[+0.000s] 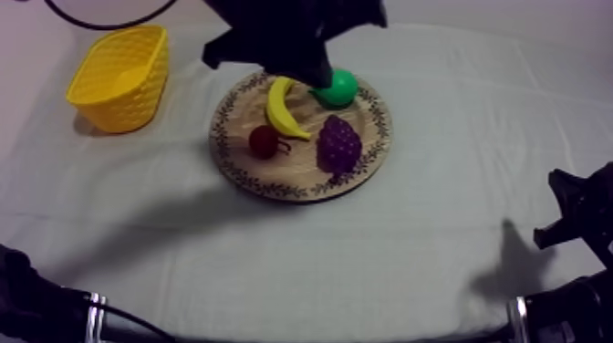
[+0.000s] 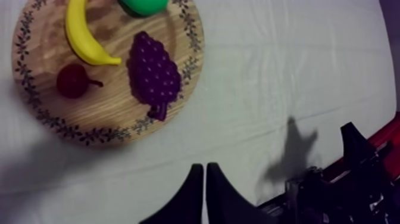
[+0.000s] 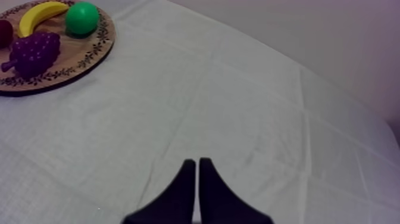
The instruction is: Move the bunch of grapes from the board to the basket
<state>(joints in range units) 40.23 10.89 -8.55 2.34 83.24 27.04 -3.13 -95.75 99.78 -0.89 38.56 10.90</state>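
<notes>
The purple bunch of grapes [image 1: 338, 144] lies on the right half of the round wooden board [image 1: 274, 187], stem end towards the table's front. My left arm reaches in from the far side, and its gripper [image 1: 317, 75] hangs over the board's back rim by the green fruit [image 1: 337, 88]. In the left wrist view the grapes [image 2: 153, 74] lie well beyond my left gripper [image 2: 204, 168], whose fingers are shut as a narrow wedge, holding nothing. My right gripper [image 3: 197, 161] is shut and empty, low at the table's right edge [image 1: 558, 212]. The yellow basket [image 1: 119, 77] stands at the far left.
A banana [image 1: 281, 108] and a small red fruit [image 1: 264, 141] share the board, left of the grapes. The basket has nothing in it. Bare cloth stretches between board and basket and across the front.
</notes>
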